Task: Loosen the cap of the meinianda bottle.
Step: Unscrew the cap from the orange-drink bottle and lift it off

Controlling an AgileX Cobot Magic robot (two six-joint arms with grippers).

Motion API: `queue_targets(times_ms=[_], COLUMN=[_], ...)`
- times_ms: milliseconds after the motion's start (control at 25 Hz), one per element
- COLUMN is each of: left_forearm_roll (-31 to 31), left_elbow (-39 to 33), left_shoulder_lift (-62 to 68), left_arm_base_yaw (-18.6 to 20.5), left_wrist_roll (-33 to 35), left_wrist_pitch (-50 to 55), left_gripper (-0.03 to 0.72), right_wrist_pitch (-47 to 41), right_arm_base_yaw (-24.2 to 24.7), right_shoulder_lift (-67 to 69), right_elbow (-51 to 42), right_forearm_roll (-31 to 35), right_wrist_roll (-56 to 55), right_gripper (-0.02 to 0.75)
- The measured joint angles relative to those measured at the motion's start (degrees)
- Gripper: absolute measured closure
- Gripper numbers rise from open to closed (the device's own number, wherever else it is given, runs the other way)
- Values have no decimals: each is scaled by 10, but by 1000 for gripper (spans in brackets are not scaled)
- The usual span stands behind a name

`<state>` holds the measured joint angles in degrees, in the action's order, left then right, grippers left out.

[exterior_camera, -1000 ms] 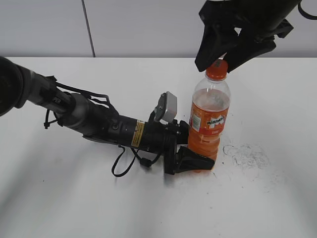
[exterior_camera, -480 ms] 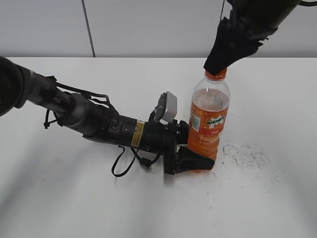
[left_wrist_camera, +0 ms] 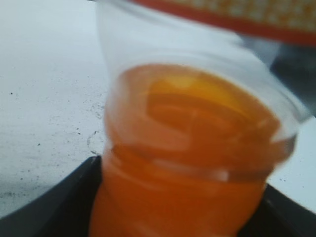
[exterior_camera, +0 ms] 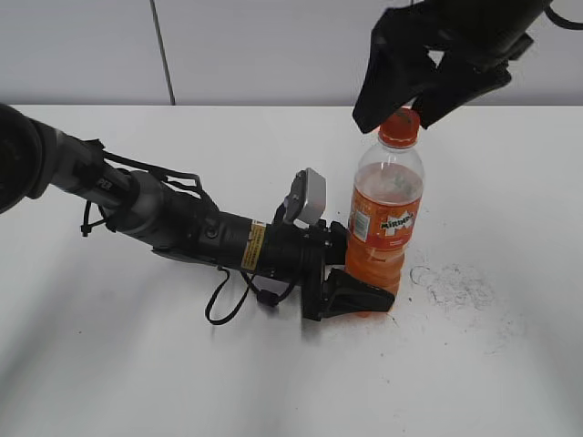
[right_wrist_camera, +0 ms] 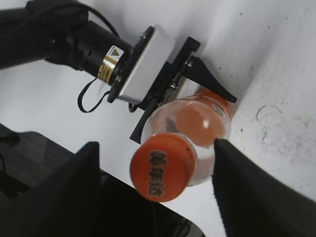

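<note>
Ribbed clear meinianda bottle (exterior_camera: 384,223), round orange cap (right_wrist_camera: 161,168), clamped at its base by the left gripper.

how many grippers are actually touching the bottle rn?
1. Left gripper clamps the bottle at its base; right gripper is open, straddling the cap without contact.

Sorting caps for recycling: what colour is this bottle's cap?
Orange cap, clearest in the right wrist view.
</note>
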<state>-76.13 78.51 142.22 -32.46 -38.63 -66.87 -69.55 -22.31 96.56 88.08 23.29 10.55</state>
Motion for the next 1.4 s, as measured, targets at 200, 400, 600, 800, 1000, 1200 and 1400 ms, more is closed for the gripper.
queue_targets(times_ms=[200, 400, 600, 800, 1000, 1200, 1400], left_forearm_roll=[1, 0, -2, -4, -6, -7, -7], left_elbow=[0, 0, 0, 0, 0, 0, 0], left_shoulder_lift=[0, 0, 0, 0, 0, 0, 0], left_arm_base_yaw=[0, 0, 0, 0, 0, 0, 0], left_wrist_roll=[-2, -3, -3, 0, 0, 0, -2], left_wrist_pitch=[0, 0, 1, 0, -1, -2, -2], left_gripper=[126, 126, 126, 126, 126, 126, 126], right_wrist_pitch=[0, 0, 0, -2, -2, -2, -2], right_arm_base_yaw=[0, 0, 0, 0, 0, 0, 0], right_shoulder_lift=[1, 0, 0, 0, 0, 0, 0], right_elbow=[0, 0, 0, 0, 0, 0, 0], right_forearm_roll=[-38, -39, -24, -10, -3, -6, -27], right_wrist_roll=[-120, -41, 302, 413, 166, -94, -97], right_gripper=[448, 470, 471, 430, 168, 263, 469])
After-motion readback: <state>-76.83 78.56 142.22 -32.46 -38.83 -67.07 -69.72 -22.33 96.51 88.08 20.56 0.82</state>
